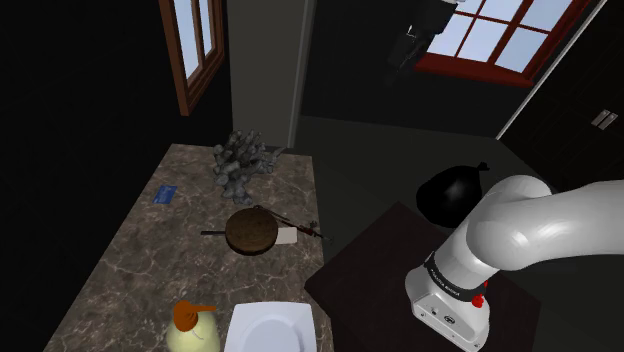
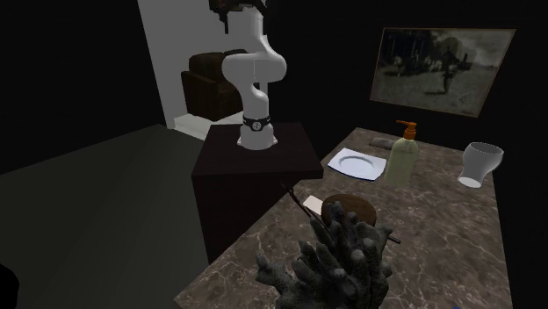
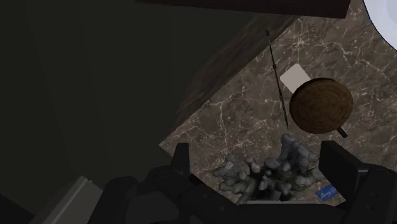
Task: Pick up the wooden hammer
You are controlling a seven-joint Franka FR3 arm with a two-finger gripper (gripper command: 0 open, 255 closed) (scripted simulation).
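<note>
The hammer (image 1: 290, 237) lies on the marble counter (image 1: 130, 260): a thin reddish-dark handle with a small pale block beside it. It rests against a brown round pan-like thing (image 1: 250, 230) with a short dark handle. In the second exterior view the hammer (image 2: 312, 204) lies at the counter's edge nearest the stand. My gripper (image 1: 408, 45) hangs high above, dark against the window, well clear of the counter. In the wrist view my gripper (image 3: 257, 153) is open, and the hammer (image 3: 296, 77) lies far below, beyond the fingertips (image 3: 181, 159).
A grey coral-like cluster (image 1: 243, 165) stands at the counter's far end, with a blue card (image 1: 165, 194) beside it. A soap dispenser (image 1: 192, 325) and a white plate (image 1: 270, 328) sit at the near end. A white cup (image 2: 481, 164) stands further off. The dark stand (image 1: 400, 270) adjoins the counter.
</note>
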